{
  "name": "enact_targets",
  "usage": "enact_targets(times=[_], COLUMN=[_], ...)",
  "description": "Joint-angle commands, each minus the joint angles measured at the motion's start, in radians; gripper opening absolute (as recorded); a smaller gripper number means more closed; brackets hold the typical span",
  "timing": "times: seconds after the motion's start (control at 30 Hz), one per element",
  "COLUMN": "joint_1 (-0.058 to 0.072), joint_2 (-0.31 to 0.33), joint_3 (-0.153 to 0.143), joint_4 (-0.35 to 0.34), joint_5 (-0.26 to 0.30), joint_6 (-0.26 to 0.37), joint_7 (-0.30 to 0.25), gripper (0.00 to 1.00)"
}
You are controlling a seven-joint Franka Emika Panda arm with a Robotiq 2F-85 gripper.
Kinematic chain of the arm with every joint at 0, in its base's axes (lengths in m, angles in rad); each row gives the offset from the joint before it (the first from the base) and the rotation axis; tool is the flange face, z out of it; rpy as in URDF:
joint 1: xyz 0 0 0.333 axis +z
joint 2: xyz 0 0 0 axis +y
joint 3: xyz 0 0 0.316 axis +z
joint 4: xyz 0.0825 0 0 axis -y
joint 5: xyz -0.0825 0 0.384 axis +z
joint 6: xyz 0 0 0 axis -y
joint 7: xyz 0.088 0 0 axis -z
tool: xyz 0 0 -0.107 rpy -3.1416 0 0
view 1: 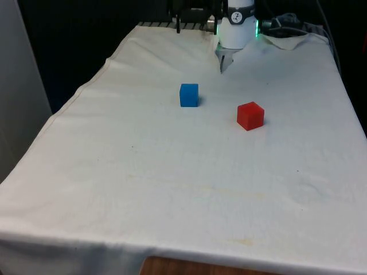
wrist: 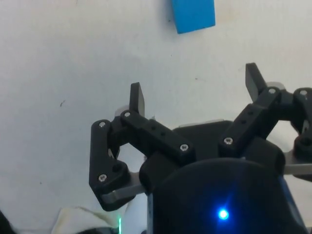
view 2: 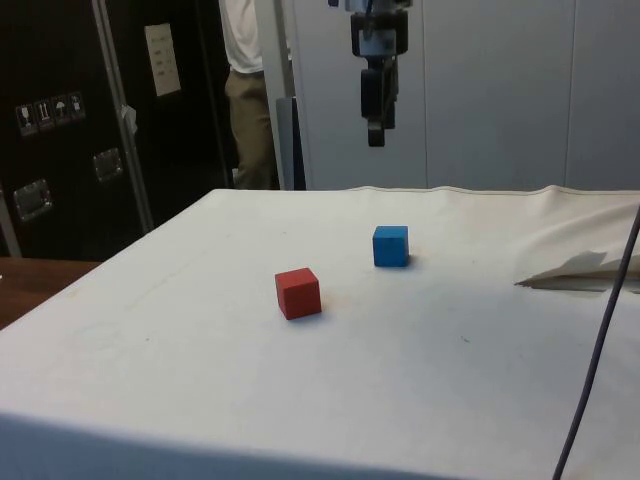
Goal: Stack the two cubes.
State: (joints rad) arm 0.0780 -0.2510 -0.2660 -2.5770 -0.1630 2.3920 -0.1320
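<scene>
Hung released, gripper point(wrist: 195, 92) above blue cube point(view 1: 188, 95); red cube point(view 1: 250, 116) at 4 o'clock. Still high up, not touching it.

Blue cube point(view 1: 188, 95) and red cube point(view 1: 250, 116) sit apart on the cloth, seemingly both flat.

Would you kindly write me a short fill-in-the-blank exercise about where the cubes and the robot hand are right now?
1. The small blue cube and the small red cube sit apart on the white ____.
2. The black two-finger hand has its fingers ____, holding nothing.
3. In the side view, the hand hangs high above the ____ cube.

Missing words: cloth; open; blue
</scene>
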Motion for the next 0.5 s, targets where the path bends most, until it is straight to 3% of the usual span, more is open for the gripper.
enact_targets(times=[0.0, 0.27, 0.3, 0.47], joint_1=[0.002, 0.005, 0.0, 0.005], joint_2=[0.007, 0.065, 0.069, 0.097], joint_3=[-0.007, -0.024, -0.021, -0.028], joint_4=[-0.008, -0.021, -0.016, -0.03], joint_5=[0.006, 0.015, 0.004, 0.019], joint_6=[0.029, 0.127, 0.118, 0.18], joint_7=[-0.016, -0.076, -0.066, -0.112], gripper=[1.0, 1.0, 1.0, 1.0])
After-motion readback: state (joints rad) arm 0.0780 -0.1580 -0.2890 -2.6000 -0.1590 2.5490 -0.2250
